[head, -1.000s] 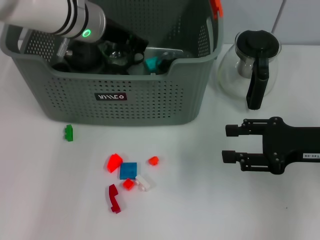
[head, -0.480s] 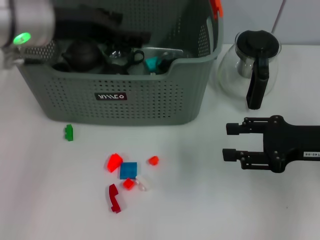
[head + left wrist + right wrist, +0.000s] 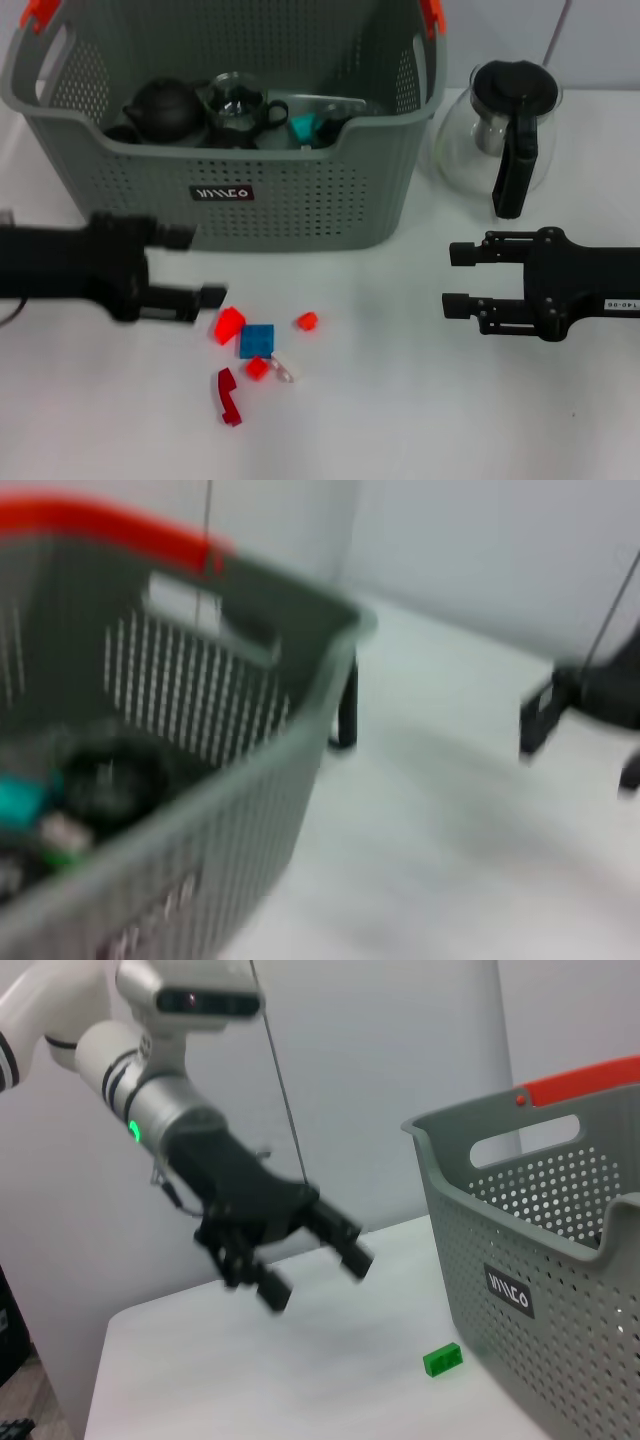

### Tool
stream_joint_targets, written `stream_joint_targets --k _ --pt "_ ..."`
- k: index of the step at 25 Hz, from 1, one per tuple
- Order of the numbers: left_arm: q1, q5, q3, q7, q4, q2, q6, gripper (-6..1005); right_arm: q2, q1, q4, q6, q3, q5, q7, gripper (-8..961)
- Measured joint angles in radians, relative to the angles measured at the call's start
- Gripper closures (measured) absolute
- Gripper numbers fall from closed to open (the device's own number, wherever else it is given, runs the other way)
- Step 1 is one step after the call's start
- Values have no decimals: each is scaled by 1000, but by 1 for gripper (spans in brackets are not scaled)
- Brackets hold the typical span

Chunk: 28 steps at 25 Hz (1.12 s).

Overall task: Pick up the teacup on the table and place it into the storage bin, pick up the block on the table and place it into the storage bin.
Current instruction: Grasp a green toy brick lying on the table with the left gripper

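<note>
The grey storage bin (image 3: 300, 190) stands at the back of the table. Inside it a glass teacup (image 3: 236, 100) rests beside a black teapot (image 3: 165, 108). My left gripper (image 3: 195, 266) hangs open and holds nothing, over the table in front of the bin's left half. It hides the green block in the head view. The right wrist view shows that green block (image 3: 442, 1359) on the table by the bin (image 3: 560, 1260), with the left gripper (image 3: 312, 1268) a little off from it. Red (image 3: 228, 324) and blue (image 3: 257, 340) blocks lie just right of the gripper. My right gripper (image 3: 455, 280) is parked open at the right.
A glass teapot (image 3: 500, 130) with a black handle stands right of the bin. More small blocks, a red one (image 3: 306, 321), a white one (image 3: 284, 368) and a dark red curved piece (image 3: 229, 396), lie scattered at the front centre.
My left arm has swung from above the bin out over the table in front of it, covering the green block in the head view. The right arm has stayed put.
</note>
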Motion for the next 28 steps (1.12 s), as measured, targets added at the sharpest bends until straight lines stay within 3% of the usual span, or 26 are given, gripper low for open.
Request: stream_joint_targets --k 4,8,15,28 --pt "5 73 6 1 19 -4 -28 145 0 0 0 1 0 0 0 265" --pt "-5 131 10 3 82 -4 -136 145 0 -3 0 5 0 0 0 265" --pt "0 138 42 28 162 -2 -330 145 0 -9 0 0 5 0 -1 266" --pt "-7 152 100 36 265 -1 -520 145 0 -11 0 3 8 -4 -3 266"
